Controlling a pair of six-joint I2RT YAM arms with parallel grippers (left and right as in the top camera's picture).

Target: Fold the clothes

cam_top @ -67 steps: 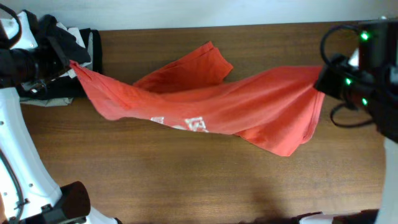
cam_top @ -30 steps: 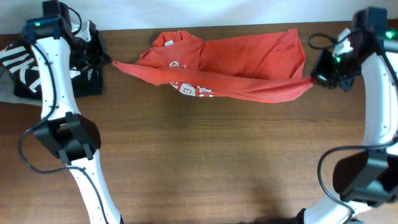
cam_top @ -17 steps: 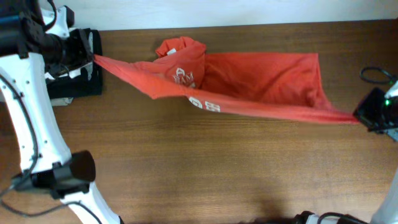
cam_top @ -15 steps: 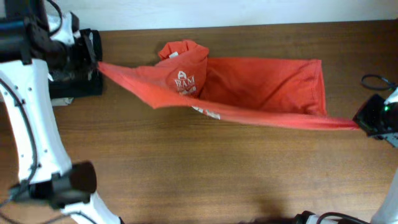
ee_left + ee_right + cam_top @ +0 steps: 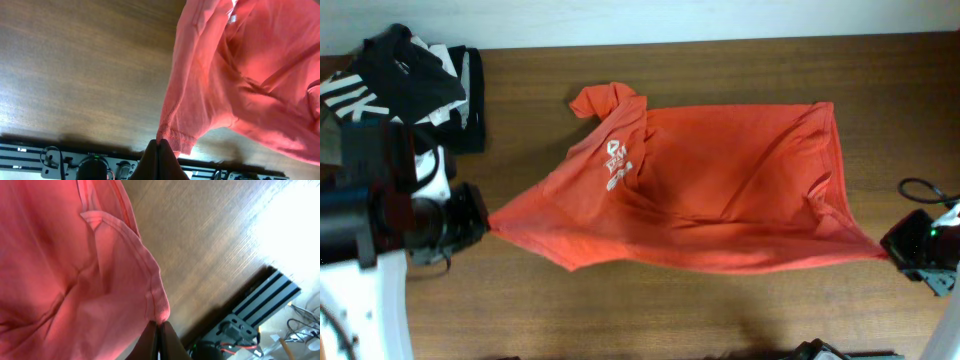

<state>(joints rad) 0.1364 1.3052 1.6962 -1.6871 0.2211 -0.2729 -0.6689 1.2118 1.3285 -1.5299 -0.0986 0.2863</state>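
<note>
I see a brown wood-grain worktop | red-orange T-shirt stretched across its middle, small white logo up | left claw pinching one corner | right claw pinching the opposite corner | black garment far-left

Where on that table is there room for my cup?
Bare wood: the near edge below the T-shirt, the far right corner, and a strip between it and the black pile. The T-shirt covers the middle; the pile crowds the far left.
</note>
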